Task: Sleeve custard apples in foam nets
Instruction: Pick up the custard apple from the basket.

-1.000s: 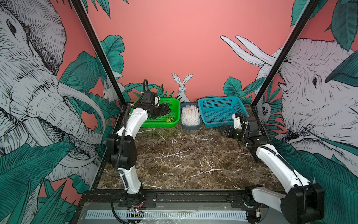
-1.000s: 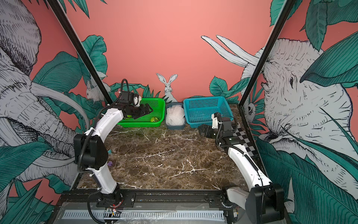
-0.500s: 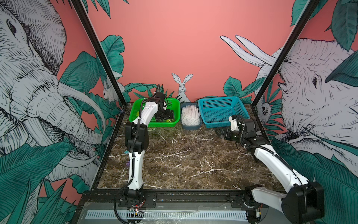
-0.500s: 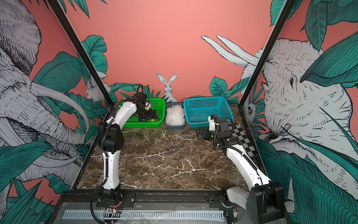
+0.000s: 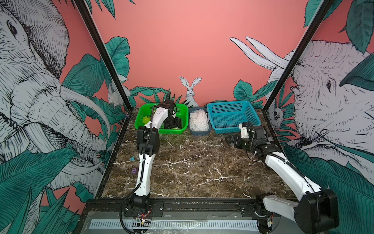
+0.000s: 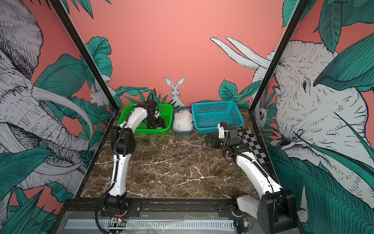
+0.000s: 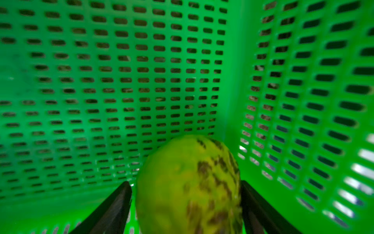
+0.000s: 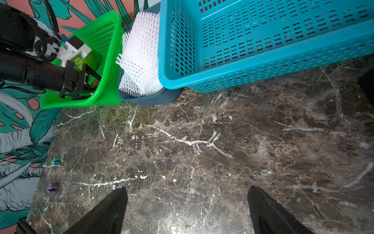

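My left gripper is down inside the green basket with a yellow-green, dark-patched custard apple between its fingers. One finger touches the fruit; a thin sliver of green shows beside the other, so the jaws are open around it. Another custard apple lies at the basket's left end. In both top views the left gripper hides the fruit. The white foam nets are stacked in a small grey bin. My right gripper hovers open and empty over the marble, in front of the blue basket.
A blue basket stands at the back right, touching the grey bin. A checkered board lies along the right edge. A small purple piece and a teal scrap lie on the marble by the left wall.
My left arm has swung right and reached down into the green basket, and its jaws have narrowed around a custard apple. The right gripper has crept slightly left.
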Controlling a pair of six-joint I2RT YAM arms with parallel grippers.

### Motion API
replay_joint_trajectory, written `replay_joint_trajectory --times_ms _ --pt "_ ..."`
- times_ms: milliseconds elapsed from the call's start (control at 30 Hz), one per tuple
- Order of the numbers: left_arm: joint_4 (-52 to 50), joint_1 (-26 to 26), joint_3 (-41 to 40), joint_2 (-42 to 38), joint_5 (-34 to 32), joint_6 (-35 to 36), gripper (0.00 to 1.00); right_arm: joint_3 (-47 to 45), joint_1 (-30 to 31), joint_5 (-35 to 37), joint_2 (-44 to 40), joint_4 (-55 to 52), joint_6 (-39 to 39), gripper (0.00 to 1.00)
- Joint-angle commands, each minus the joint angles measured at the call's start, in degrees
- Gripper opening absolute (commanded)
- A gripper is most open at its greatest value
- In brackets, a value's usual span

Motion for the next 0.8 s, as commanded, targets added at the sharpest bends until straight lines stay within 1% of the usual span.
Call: replay_joint_trajectory --times_ms 0,133,200,333,500,767 --pt "-2.8 -0.3 2.0 0.0 0.1 0.0 0.77 -0.9 0.3 1.2 -1.3 0.6 0.0 0.95" --pt "-2.9 -0.4 2.3 -1.1 0.0 0.3 0.67 -1.5 0.3 1.2 -1.6 1.0 0.4 0.94" --pt "-2.7 -0.3 2.3 -2.4 -0.4 0.5 0.65 -1.9 0.3 1.1 -1.7 1.3 0.6 0.94" --pt "-2.6 -0.4 2.3 -6.1 -0.5 0.8 0.64 -2.0 0.4 0.5 -1.4 2.1 1.2 0.94" --pt "-2.5 -0.6 1.2 -12.4 -0.2 1.1 0.64 -1.1 1.0 0.3 -1.1 2.4 1.1 0.94" --pt "1.6 -2.7 -8.6 -24.7 1.7 1.1 0.64 0.2 2.7 0.4 -0.8 2.4 1.0 0.94"
